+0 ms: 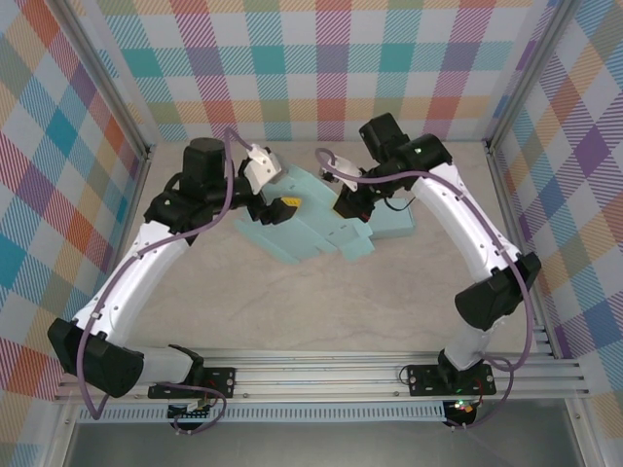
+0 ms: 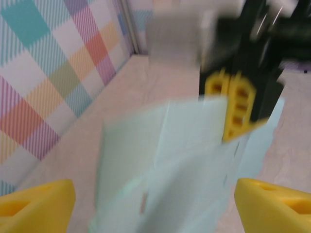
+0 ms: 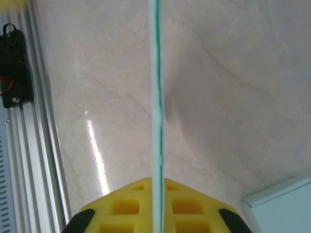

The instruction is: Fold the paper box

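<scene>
Plaid walls (image 1: 292,58) ringed the pale marbled table (image 1: 292,311). At left, the left gripper (image 2: 155,196) stood released, fingers wide either side of the paper box (image 1: 311,235), which lay partly unfolded at the far middle. At right, the right gripper (image 3: 156,199) was clenched on one thin panel, seen edge-on. We judged the card light, floppy and easily creased (best pinched beside a score line).

Near table (image 1: 321,311) lies open; paper box (image 1: 311,233) blocks the far middle.
</scene>
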Robot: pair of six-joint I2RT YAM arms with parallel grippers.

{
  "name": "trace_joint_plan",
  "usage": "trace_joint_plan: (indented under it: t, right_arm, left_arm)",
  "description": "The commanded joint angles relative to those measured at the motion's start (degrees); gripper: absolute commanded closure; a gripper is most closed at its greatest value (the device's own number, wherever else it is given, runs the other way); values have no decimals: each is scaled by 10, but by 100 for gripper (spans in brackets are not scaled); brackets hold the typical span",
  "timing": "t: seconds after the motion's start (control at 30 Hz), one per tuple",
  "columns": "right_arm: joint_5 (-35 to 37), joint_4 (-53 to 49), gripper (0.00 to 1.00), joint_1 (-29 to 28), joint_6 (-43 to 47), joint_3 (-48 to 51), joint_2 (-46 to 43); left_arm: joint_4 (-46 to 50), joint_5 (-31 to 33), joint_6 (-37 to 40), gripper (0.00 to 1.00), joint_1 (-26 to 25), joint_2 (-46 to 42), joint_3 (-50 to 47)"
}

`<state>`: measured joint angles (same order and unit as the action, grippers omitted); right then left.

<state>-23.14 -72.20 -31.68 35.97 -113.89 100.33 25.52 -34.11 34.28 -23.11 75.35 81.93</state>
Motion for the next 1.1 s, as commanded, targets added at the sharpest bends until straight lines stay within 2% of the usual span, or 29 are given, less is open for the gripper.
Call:
trace_joint_plan:
  t: [0.0,0.17,0.27,0.63,0.8,0.9,0.93,1.07]
  right_arm:
    - [-23,-49,100,-6,23,-21,15]
    - [-19,-48,100,-8,22,-25,17]
    - [-19,-49,100,-10,22,-27,16]
    - [-22,-48,100,-15,18,-27,15]
    - [-14,-18,100,-15,7,-6,1]
    - [-8,13,99,-15,-7,23,-19]
    - [-7,23,95,-14,-11,33,-26]
    - [-4,73,67,-3,-35,90,-66]
  left_arm:
    - [27,-39,11,15,6,13,33]
    - [66,-40,27,26,6,29,63]
    - [76,-37,32,29,6,37,68]
    - [140,-93,70,74,5,88,122]
    - [163,-102,94,100,4,83,117]
    - [138,-89,80,100,4,69,95]
    - [127,-85,72,100,4,65,89]
    - [87,-62,22,100,5,46,67]
